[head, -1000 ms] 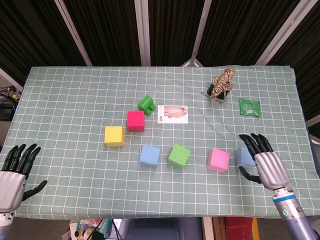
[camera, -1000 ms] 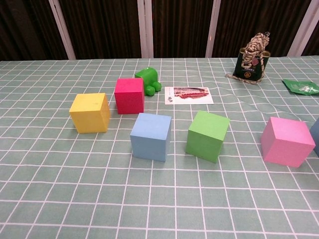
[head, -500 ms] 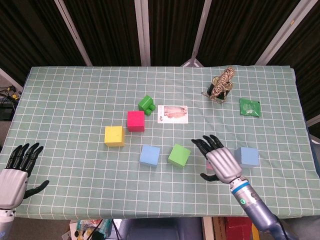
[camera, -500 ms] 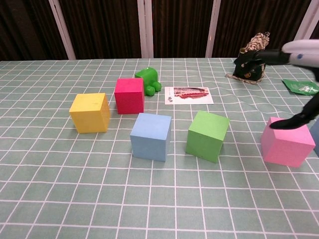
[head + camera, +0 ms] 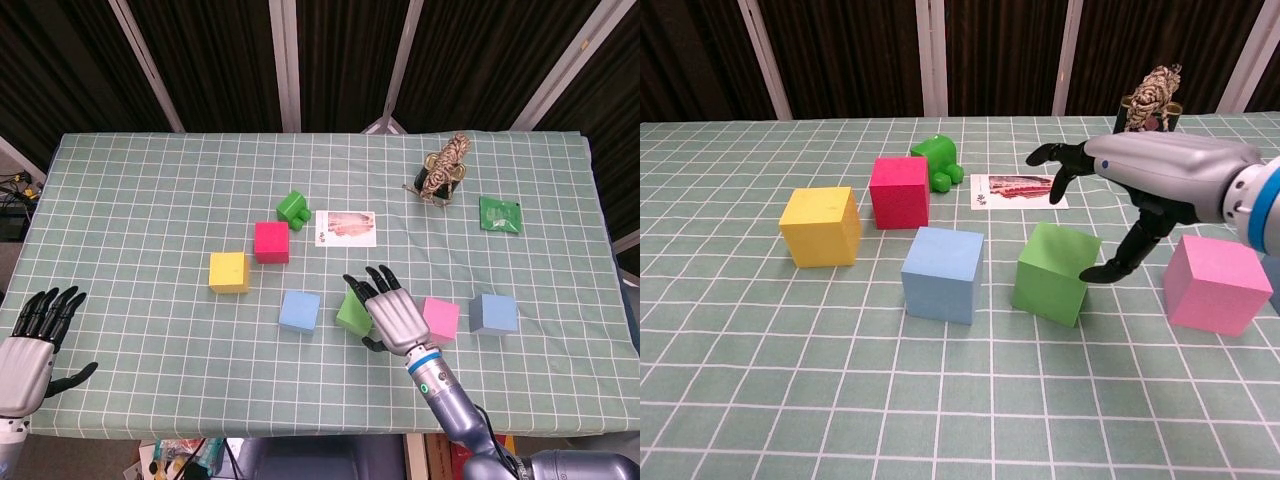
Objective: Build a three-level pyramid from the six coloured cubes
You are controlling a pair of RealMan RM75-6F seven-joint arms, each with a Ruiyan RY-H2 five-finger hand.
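The left hand waits at the near left corner of the counter, fingers spread and holding nothing, out of the chest camera's sight and about where it sat a second ago.

The six cubes are all single on the cloth, none stacked. Well to the left of the right hand sit the yellow cube and, just beyond it, the red cube. Nearer that hand, just to its left, is the light blue cube.

The right hand has swept leftward across the near edge in one second: from beside the grey-blue cube, past the pink cube, to a hover over the green cube. Its fingers are apart and reach over the cube's top while the thumb hangs down by the cube's right face; it grips nothing, and the views do not settle whether the thumb touches. The pink and grey-blue cubes now lie to its right, unmoved.

The sweep suggests the green cube is the first pick, probably for the base row beside the light blue one. The pyramid is not begun.

Beyond the hand lie a green toy, a printed card, a twine bundle and a green packet.
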